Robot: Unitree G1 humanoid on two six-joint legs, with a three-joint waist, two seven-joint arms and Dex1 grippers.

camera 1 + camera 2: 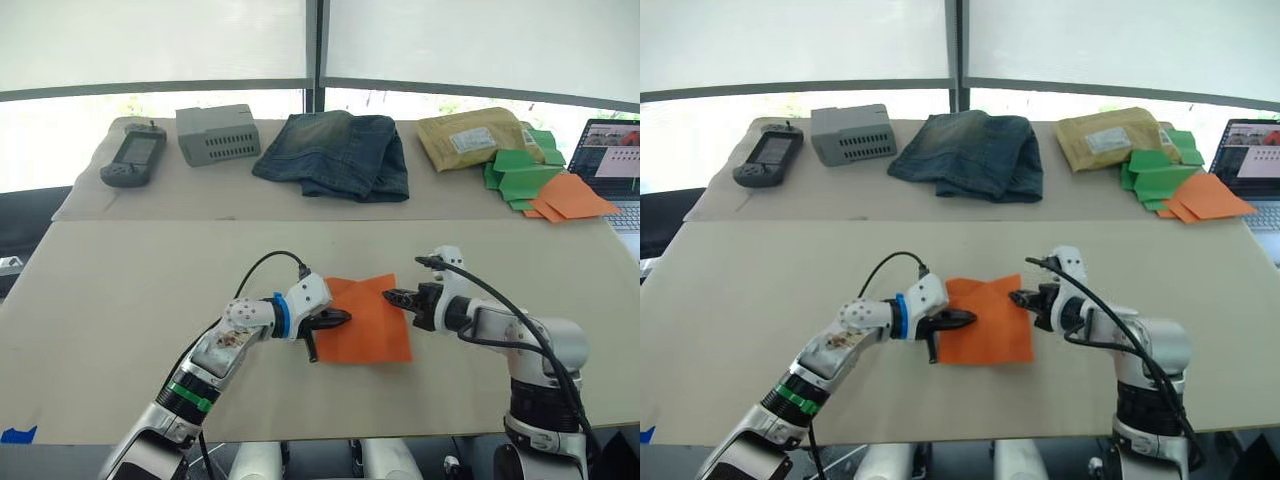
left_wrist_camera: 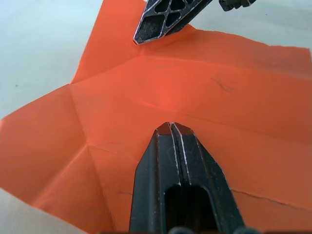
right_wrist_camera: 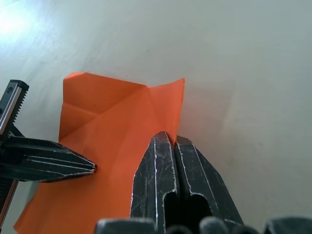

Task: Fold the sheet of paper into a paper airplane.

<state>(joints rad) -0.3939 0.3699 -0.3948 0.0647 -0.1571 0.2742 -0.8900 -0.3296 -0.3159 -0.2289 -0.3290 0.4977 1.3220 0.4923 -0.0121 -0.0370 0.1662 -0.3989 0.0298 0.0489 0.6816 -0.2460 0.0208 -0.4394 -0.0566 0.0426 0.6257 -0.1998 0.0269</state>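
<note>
From both sides, the robot's two black-fingered grippers work a thin, bright orange sheet of paper point(image 1: 365, 320) lying flat near the front middle of the beige surface point(image 1: 120, 300). The left gripper point(image 1: 340, 318) rests its tip on the sheet's left part with its jaws closed together and nothing between them; the right gripper point(image 1: 392, 296), jaws likewise closed, pinches the sheet's right edge near the far corner. Creases already cross the paper, and its far corners are not folded inward, so the job appears to be at an early fold, well short of a dart. The next move likely calls for one tip to pin the sheet while the other lifts an edge and flattens a new crease.
</note>
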